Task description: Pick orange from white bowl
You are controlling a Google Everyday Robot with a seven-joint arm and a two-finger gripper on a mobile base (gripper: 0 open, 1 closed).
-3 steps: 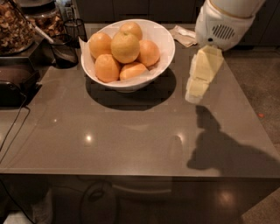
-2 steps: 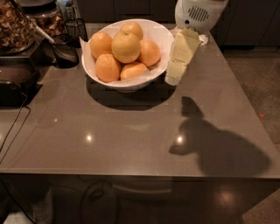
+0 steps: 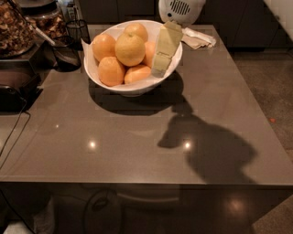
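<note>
The gripper [image 3: 160,67] hangs above the right side of the white bowl [image 3: 137,85], its pale tip high over the right rim and just beside 1 of the smaller fruits [image 3: 137,73]. Whether it is spread or pressed together I cannot tell. Nothing shows in its hold. The orange [image 3: 130,49], the biggest and palest fruit, sits on top of the pile near the middle of the bowl. It lies to the left of the gripper, near it but apart from it.

By my judgement the task is only at the approach. The gripper is at the bowl, but the orange is not gripped and not lifted. What is left is to get across to the orange, close on it and raise it clear of the rim.

The arm is cut off by the top edge, and only a round white housing [image 3: 181,9] shows above the gripper. The gripper covers part of the fruit behind it, so I count at least 5 smaller fruits, perhaps more. The underside of the orange is hidden by its neighbours. The arm's shadow [image 3: 206,146] lies across the table [image 3: 91,123], and the dark things at the far left are hard to make out.
</note>
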